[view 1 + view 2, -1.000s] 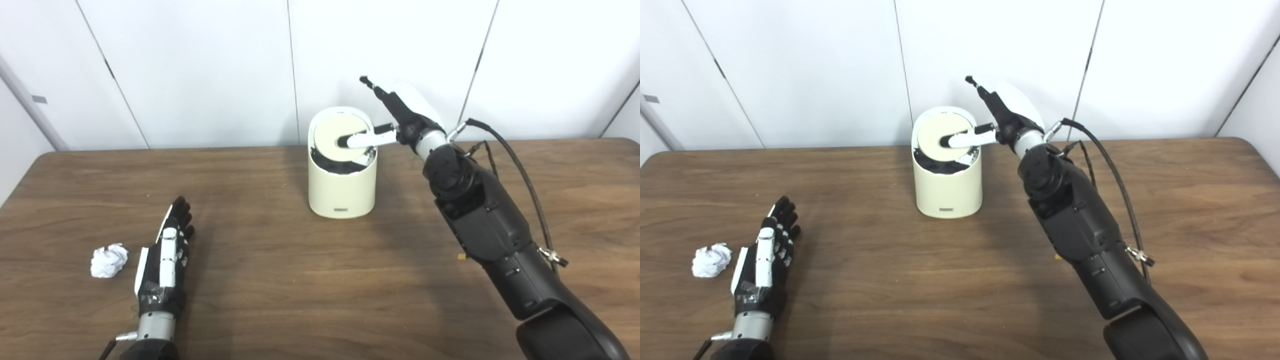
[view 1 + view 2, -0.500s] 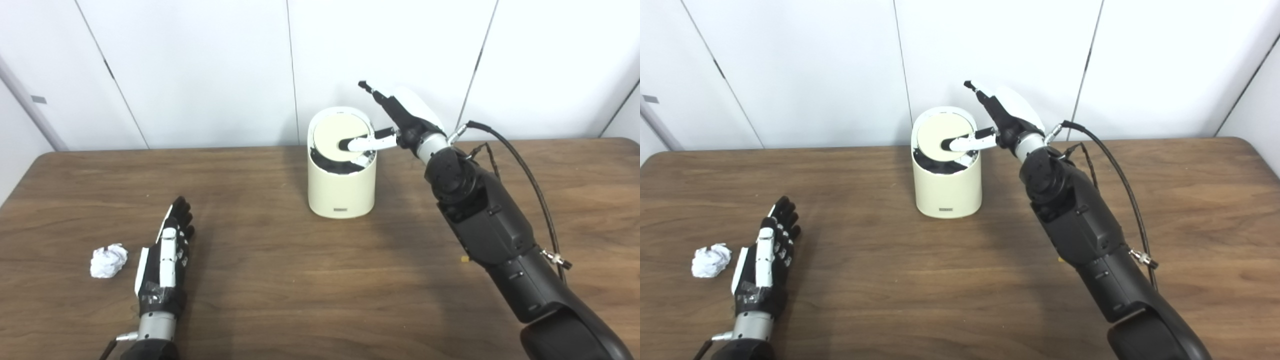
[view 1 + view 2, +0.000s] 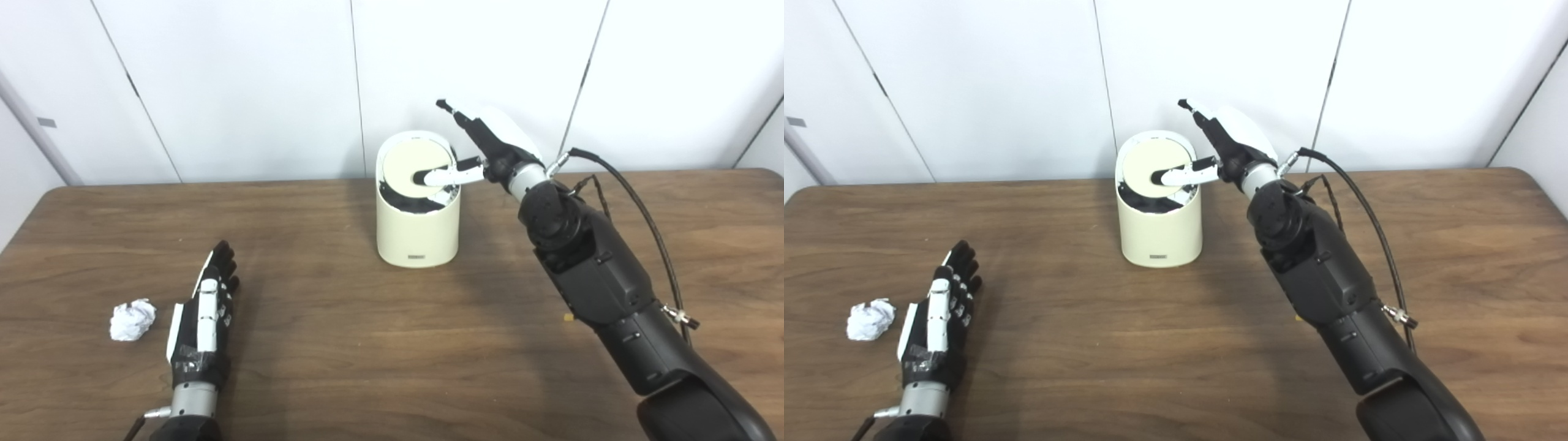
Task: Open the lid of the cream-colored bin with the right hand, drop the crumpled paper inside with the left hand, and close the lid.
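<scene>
Since a second ago my right robot hand has dropped slightly and shifted a little toward the bin; its thumb, then near the lid's centre, is in much the same place. The lid, the paper and my left robot hand lie as before.

The cream-colored bin stands upright at the middle of the far part of the counter, its long axis vertical and a small label facing me. Its round lid is tilted, its face turned toward me, and a dark gap shows along the lid's near edge.

My right robot hand is spread wide and grips nothing: the thumb lies across the lid and appears to touch it, while the fingers point up and away over the bin's far right rim.

My left robot hand is held on edge, thumb side up, over the counter at near left, fingers straight and together, pointing away from me, empty. The crumpled paper lies just beside it to the left, apart from it.
</scene>
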